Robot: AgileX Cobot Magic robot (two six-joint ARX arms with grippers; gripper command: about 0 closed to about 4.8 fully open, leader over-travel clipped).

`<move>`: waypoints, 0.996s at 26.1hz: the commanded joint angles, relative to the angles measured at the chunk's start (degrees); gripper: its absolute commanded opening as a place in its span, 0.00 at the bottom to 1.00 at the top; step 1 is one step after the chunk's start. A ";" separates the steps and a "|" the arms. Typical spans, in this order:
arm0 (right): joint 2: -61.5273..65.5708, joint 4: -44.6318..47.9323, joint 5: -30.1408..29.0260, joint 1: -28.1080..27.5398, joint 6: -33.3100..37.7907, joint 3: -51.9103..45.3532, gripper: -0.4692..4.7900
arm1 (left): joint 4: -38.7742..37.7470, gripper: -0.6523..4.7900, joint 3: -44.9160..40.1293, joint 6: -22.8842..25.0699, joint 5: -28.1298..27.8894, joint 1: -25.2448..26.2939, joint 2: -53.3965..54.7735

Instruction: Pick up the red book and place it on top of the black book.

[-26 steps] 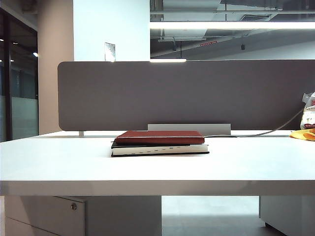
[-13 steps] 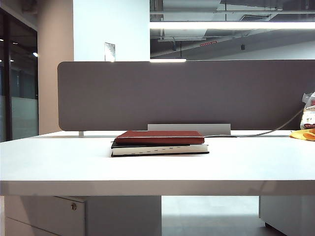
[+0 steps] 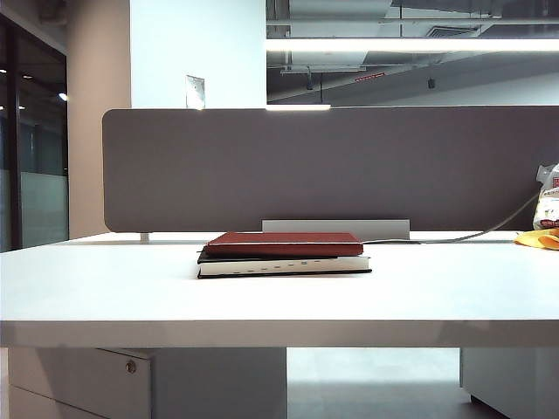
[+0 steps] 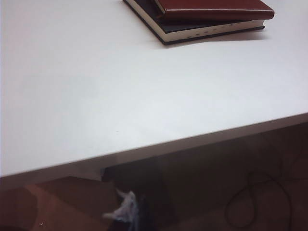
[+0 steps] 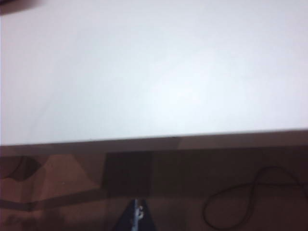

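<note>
The red book [image 3: 284, 243] is shown lying flat on top of the black book [image 3: 284, 264], the pair stacked near the middle of the white table [image 3: 105, 288], in front of the grey partition [image 3: 332, 166]. In the left wrist view the same stack is seen at the far side of the tabletop, the red book [image 4: 214, 8] set slightly askew on the black book [image 4: 202, 30], whose white page edge with small dark tabs is exposed. A yellow cloth [image 3: 539, 238] and a white bag [image 3: 548, 196] are seen at the table's far right edge, well apart from the books. The gripper tips are seen only at the bottom of the two wrist views: both wrist cameras look across the near table edge [image 5: 154, 139] toward the floor, where a loop of cable [image 5: 250, 197] lies, so both arms are judged to be drawn back off the table. The right gripper is taken to be pressed together and empty; so is the left gripper. The pale object below the table edge in the left wrist view is the blurred tip of the left gripper. The placement is judged complete; nothing appears left to do.
</note>
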 commanded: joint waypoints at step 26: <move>-16.37 -2.58 -0.02 0.11 -0.20 -0.02 0.09 | 0.76 0.11 -0.02 0.02 0.24 0.04 -0.13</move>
